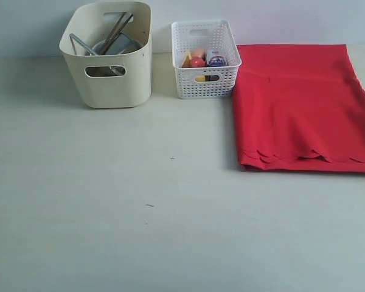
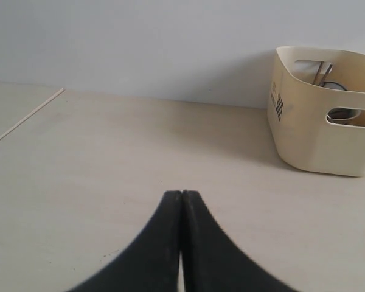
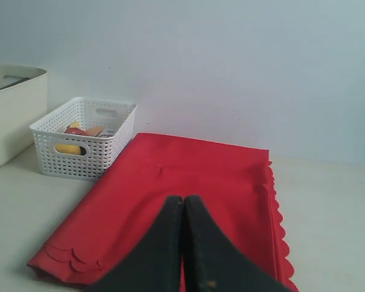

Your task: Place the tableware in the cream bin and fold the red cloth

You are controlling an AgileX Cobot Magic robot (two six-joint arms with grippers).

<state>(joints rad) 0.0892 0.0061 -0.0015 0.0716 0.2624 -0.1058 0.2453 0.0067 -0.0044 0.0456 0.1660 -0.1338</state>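
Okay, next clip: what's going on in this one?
Nothing is being handled right now. The left gripper and right gripper are both shut and empty. The tableware, metal utensils among it, sits inside the tall cream plastic bin. Beside it, the small white lattice basket holds food items. The large red cloth lies flat on the pale table right of the basket, folded in layers with scalloped edges stacked. The job looks about done.
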